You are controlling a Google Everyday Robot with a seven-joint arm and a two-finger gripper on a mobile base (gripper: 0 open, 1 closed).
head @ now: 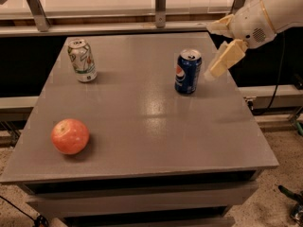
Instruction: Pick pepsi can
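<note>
The pepsi can (188, 72) is dark blue with a red-white-blue logo and a silver top. It stands upright on the grey table (142, 126), right of centre toward the back. My gripper (211, 51) comes in from the upper right on a white arm and hovers just right of the can, at about the height of its top. Its two cream fingers (226, 59) are spread apart with nothing between them. It does not touch the can.
A white-and-green can (82, 60) stands at the table's back left. A red apple (70, 136) lies at the front left. A railing with metal posts (161, 6) runs behind the table. The table's right edge is close under the arm.
</note>
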